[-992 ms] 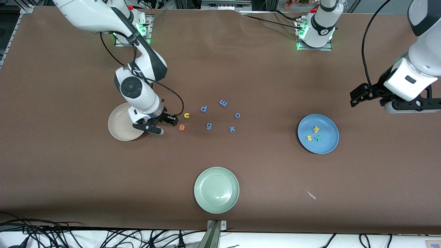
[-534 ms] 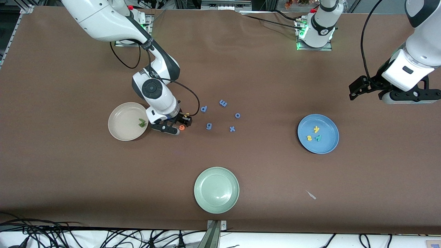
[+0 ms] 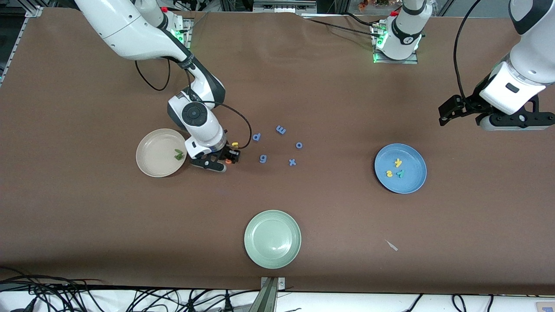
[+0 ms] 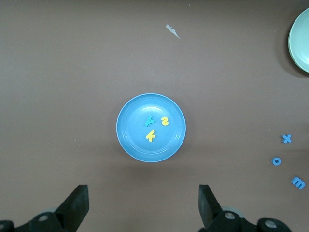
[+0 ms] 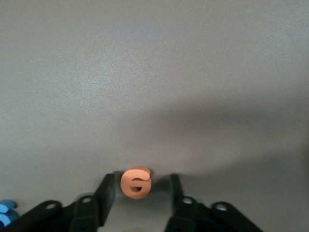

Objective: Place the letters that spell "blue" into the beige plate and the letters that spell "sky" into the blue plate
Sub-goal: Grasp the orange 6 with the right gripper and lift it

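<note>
The orange e lies flat on the brown table between the fingers of my right gripper. One finger is at its edge; the other stands a little apart. From the front, my right gripper is down at the table beside the beige plate, which holds green foam letters. The yellow u lies just past the gripper, toward the robots' bases. The blue plate holds yellow k, yellow s and teal y. My left gripper hangs open and empty, above the table near the blue plate.
Blue-purple letters p, m, o, g and x lie scattered mid-table. A pale green plate sits near the front edge. A white scrap lies nearer the camera than the blue plate.
My right gripper moved off the beige plate, uncovering green letters in it. It came down around the orange e, its fingers narrowing. The left arm shifted slightly.
</note>
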Available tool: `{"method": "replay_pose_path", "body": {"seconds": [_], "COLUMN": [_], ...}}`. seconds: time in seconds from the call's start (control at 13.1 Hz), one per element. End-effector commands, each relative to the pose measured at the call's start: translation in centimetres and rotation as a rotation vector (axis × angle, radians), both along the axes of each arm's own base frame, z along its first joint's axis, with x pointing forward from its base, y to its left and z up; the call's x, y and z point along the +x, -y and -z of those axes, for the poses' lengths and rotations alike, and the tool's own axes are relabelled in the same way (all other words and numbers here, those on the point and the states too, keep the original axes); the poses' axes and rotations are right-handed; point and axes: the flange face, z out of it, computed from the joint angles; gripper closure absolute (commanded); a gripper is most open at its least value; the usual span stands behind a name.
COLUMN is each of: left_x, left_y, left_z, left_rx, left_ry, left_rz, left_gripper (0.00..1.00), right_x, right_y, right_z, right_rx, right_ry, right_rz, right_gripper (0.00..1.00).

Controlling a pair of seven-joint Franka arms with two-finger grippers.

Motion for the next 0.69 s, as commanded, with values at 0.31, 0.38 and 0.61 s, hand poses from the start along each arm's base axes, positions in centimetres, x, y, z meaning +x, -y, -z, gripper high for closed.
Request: {"method": "replay_pose_path", "body": {"seconds": [0.31, 0.38, 0.61], "left_x": [-0.8, -0.8, -0.9], "left_y": [0.2, 0.1, 0.2], "left_z": [-0.7, -0.7, -0.7], "left_rx": [-0.007, -0.007, -0.006], "left_ry": [-0.013, -0.013, -0.018], "left_rz": [0.024, 0.023, 0.024], "left_gripper": [0.0, 0.0, 0.0], "right_x": [0.1, 0.3, 2.0], "right_y": [-0.7, -0.5, 2.3], "right_z": [0.8, 0.4, -3.1], "right_rx": [-0.008, -0.013, -0.088], "right_ry": [0.013, 0.02, 0.028], "right_rz": [-0.011, -0.021, -0.088], "right_gripper": [0.88, 0.88, 0.88]}}
